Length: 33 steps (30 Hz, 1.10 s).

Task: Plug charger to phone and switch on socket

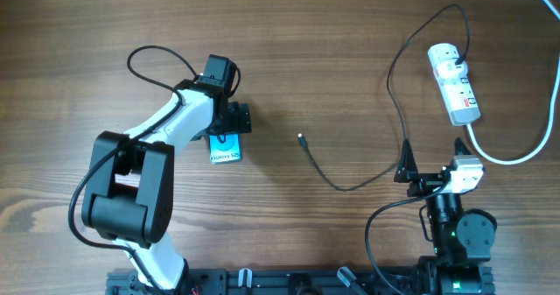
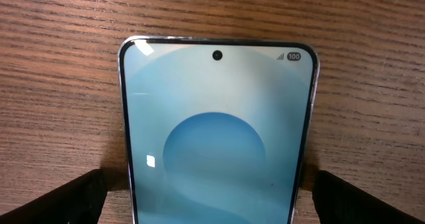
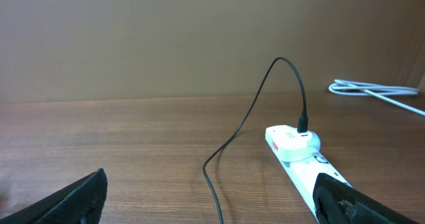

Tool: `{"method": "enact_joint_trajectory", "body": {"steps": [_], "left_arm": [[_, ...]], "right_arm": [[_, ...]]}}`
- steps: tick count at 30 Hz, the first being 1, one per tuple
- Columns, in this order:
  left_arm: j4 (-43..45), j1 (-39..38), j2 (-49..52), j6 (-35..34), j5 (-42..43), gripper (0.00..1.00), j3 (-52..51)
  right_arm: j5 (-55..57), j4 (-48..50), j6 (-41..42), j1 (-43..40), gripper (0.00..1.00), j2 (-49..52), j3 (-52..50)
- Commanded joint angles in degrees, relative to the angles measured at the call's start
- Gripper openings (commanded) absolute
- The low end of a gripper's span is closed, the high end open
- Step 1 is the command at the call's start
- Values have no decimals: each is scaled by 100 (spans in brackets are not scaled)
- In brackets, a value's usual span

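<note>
The phone (image 1: pixel 226 149) lies flat on the table, its teal-blue screen up. My left gripper (image 1: pixel 233 120) hovers over its far end, open. In the left wrist view the phone (image 2: pixel 216 131) fills the space between the fingers (image 2: pixel 212 201), with a small gap on each side. The charger's black cable (image 1: pixel 395 94) runs from the white adapter (image 1: pixel 450 61), plugged into the socket (image 1: pixel 458 92), to its plug tip (image 1: pixel 301 138), which lies loose mid-table. My right gripper (image 1: pixel 409 168) is open and empty, close to the cable. The right wrist view shows the cable (image 3: pixel 226 141), adapter (image 3: pixel 292 141) and socket (image 3: pixel 311 181).
The socket's thick white cord (image 1: pixel 525 155) loops off at the right edge and shows far back in the right wrist view (image 3: pixel 372 89). Bare wooden table lies between the phone and the plug tip.
</note>
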Motion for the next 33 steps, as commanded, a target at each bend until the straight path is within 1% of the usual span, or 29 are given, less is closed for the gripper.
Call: {"method": "enact_joint_trajectory", "body": {"steps": [1, 3, 7, 11, 13, 15, 18, 23, 26, 28, 30, 33], "left_arm": [[-26, 52, 201, 166, -35, 100, -31], [-195, 98, 151, 133, -35, 100, 76], [-710, 160, 83, -13, -7, 100, 660], [-719, 160, 85, -20, 251, 100, 857], [-761, 160, 103, -214, 249, 100, 850], [-798, 157, 107, -468, 247, 98, 776], [-726, 160, 107, -463, 247, 97, 549], [-103, 153, 107, -483, 295, 96, -68], [2, 153, 107, -476, 291, 95, -236], [22, 155, 107, -437, 267, 93, -236], [72, 155, 107, -439, 269, 86, -236], [74, 155, 107, -437, 269, 82, -236]], "right_arm": [[-87, 20, 44, -35, 100, -46, -7], [-85, 20, 46, -35, 100, -46, -7], [-85, 20, 48, -35, 100, -46, -7], [-87, 20, 46, -35, 100, -46, -7], [-85, 20, 46, -35, 100, -46, -7], [-85, 20, 44, -35, 100, -46, -7], [-85, 20, 48, -35, 100, -46, -7], [-85, 20, 44, -35, 100, -46, -7], [-85, 20, 44, -35, 100, -46, -7], [-87, 20, 46, -35, 100, -46, -7], [-85, 20, 46, -35, 100, -46, -7], [-85, 20, 48, -35, 100, -46, -7]]}}
